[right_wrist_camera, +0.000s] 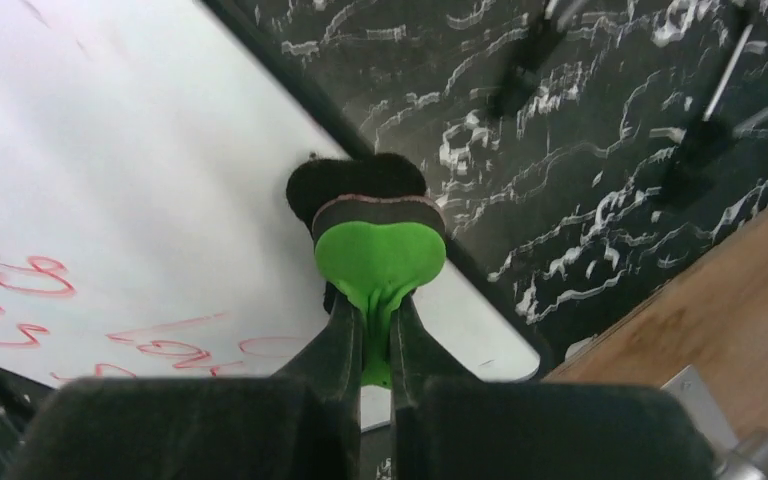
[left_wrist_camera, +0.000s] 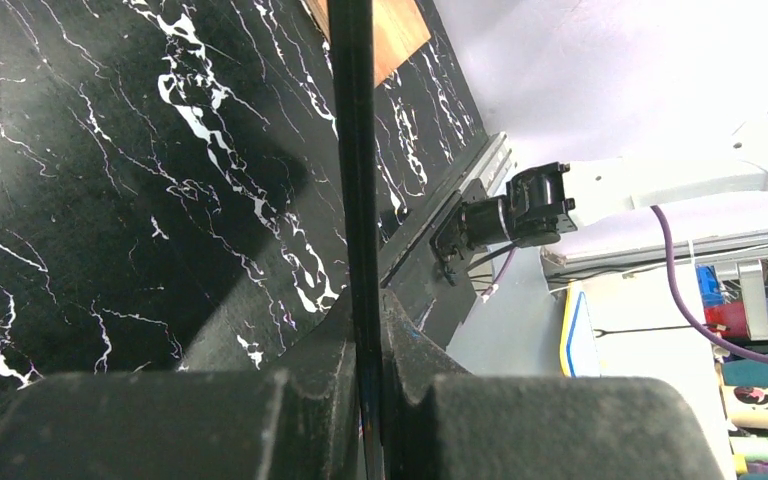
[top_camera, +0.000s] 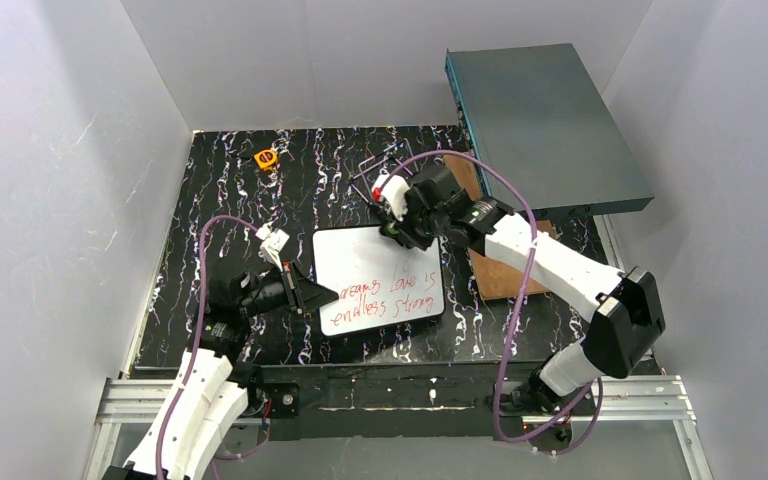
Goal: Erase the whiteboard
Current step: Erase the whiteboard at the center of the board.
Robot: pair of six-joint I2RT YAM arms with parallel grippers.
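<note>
The whiteboard (top_camera: 375,280) is held up above the black marbled table, its upper part blank, red handwriting across its lower half. My left gripper (top_camera: 318,297) is shut on the board's left edge; in the left wrist view the thin black frame (left_wrist_camera: 352,150) runs up from between the fingers. My right gripper (top_camera: 397,226) is shut on a green eraser (right_wrist_camera: 380,255) with a black felt pad, pressed on the board's top right part (right_wrist_camera: 160,180). The red writing (right_wrist_camera: 20,285) lies below and left of the eraser.
A brown wooden board (top_camera: 505,265) lies just right of the whiteboard, partly under a large grey-teal metal box (top_camera: 545,125) at the back right. A small orange object (top_camera: 266,158) sits at the back left. White walls enclose the table.
</note>
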